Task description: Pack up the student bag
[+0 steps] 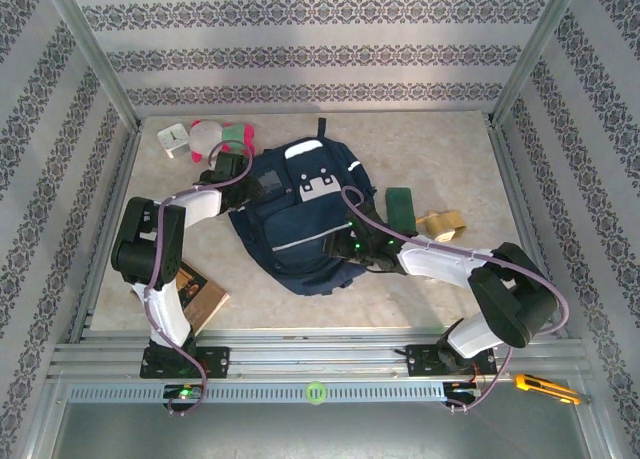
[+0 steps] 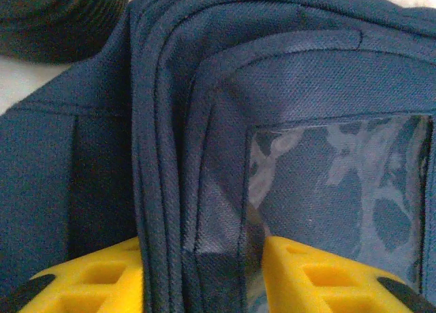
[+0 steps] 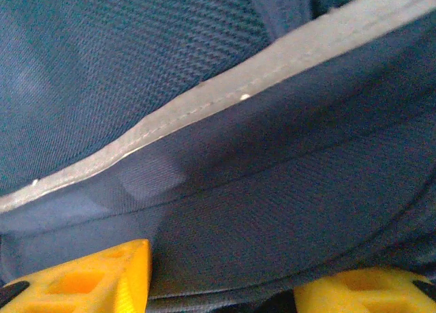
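Left wrist view: your left gripper (image 2: 203, 275) has its yellow plastic fingers (image 2: 88, 282) partly apart. A ridge of piped seams from the student bag (image 2: 286, 88), the large navy blue fabric backpack with grey-white patches, is between them. They are opening around that ridge, just beside the clear window pocket (image 2: 340, 190).
Right wrist view: your right gripper (image 3: 221, 289) has its fingers set wide, with the bag's pale reflective stripe (image 3: 204, 101) and a dark fabric lip lying across the gap. I cannot tell whether it grips the cloth or only presses against it.
Bag position: it lies flat mid-table, with your left gripper at its far-left edge and your right gripper at its near-right edge.
Risk, slip: a left pinch here would take several layers at once. If you lift, the outer ones may pull free.
Risk, drag: nothing pins the bag, so drawing your arms apart could slide it rather than open it.
Risk, neighbours: a dark green rectangular block (image 1: 400, 207) and a tan roll of tape (image 1: 441, 224) sit just right of the bag, and a pink-and-green plush toy (image 1: 222, 136) sits at its far-left. A sliding bag would shove them.
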Motion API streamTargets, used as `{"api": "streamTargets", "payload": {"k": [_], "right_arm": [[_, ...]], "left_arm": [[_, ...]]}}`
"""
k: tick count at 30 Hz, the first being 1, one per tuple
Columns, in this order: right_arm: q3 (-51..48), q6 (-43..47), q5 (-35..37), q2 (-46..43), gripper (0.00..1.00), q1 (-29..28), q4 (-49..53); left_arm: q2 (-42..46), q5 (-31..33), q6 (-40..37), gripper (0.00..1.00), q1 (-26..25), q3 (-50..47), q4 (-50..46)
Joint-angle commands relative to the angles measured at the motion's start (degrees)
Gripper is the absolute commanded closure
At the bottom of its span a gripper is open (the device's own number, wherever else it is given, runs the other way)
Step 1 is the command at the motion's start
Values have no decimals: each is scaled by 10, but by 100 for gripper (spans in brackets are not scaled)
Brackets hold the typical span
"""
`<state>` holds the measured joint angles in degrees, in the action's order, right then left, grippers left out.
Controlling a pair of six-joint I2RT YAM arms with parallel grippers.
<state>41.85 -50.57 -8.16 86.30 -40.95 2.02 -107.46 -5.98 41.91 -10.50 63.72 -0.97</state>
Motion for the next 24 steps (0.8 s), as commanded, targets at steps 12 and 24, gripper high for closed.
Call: {"api": "streamTargets", "payload": {"k": [12, 24], "right_arm": [[-9, -32, -60, -210, 35, -14, 110], [-48, 52, -268, -312, 35, 232, 164]], "left_arm": [[241, -53, -200, 40, -44, -74, -47], [351, -109, -693, 38, -281, -182, -108]]}}
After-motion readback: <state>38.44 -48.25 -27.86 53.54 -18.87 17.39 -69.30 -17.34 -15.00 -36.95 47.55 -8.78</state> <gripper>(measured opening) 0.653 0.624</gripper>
